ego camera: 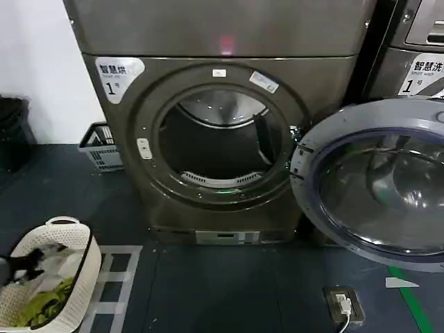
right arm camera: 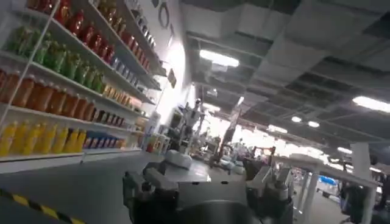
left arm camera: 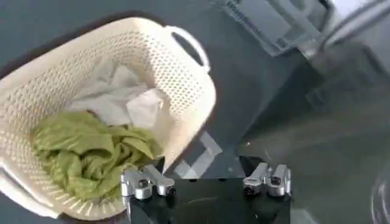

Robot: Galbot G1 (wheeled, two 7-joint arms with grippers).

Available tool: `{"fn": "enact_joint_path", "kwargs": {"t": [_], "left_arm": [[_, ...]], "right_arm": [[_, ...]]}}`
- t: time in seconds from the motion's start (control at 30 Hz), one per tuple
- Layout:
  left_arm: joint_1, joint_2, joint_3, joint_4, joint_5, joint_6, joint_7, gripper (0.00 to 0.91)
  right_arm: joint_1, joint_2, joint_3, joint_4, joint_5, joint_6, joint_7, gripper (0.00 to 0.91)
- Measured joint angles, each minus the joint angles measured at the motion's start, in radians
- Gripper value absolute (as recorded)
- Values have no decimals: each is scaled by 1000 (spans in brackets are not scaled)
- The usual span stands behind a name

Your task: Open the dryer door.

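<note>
The left pincer (left arm camera: 206, 182) is hanging released, fingers spread, with nothing between them. Just beside and below it, the cream laundry basket (ego camera: 76, 267) is sitting on the dark floor (ego camera: 229, 288), holding green and white clothes (left arm camera: 97, 146). Farther over, the dryer (ego camera: 222, 132) is standing with its drum (ego camera: 220, 142) exposed. The dryer door (ego camera: 374, 184) is standing swung wide on its hinge side, clear of the opening. The right pincer (right arm camera: 207, 195) is pointing away towards shelves of bottles (right arm camera: 55, 91); whether it is clenched I cannot tell.
</note>
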Motion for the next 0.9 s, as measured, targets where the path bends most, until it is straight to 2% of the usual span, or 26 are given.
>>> {"fn": "enact_joint_path", "kwargs": {"t": [0.23, 0.4, 0.6, 0.9], "left_arm": [[-71, 36, -41, 159, -66, 12, 1, 907], [-86, 35, -52, 233, -97, 34, -9, 907], [-106, 27, -65, 297, -105, 42, -10, 907], [-112, 25, -61, 326, -77, 44, -1, 907]], "right_arm": [[1, 0, 1, -14, -2, 6, -1, 907], [1, -4, 1, -22, -2, 14, 0, 907], [1, -6, 14, -33, 4, 28, 0, 907], [5, -6, 10, -35, 11, 35, -2, 907]]}}
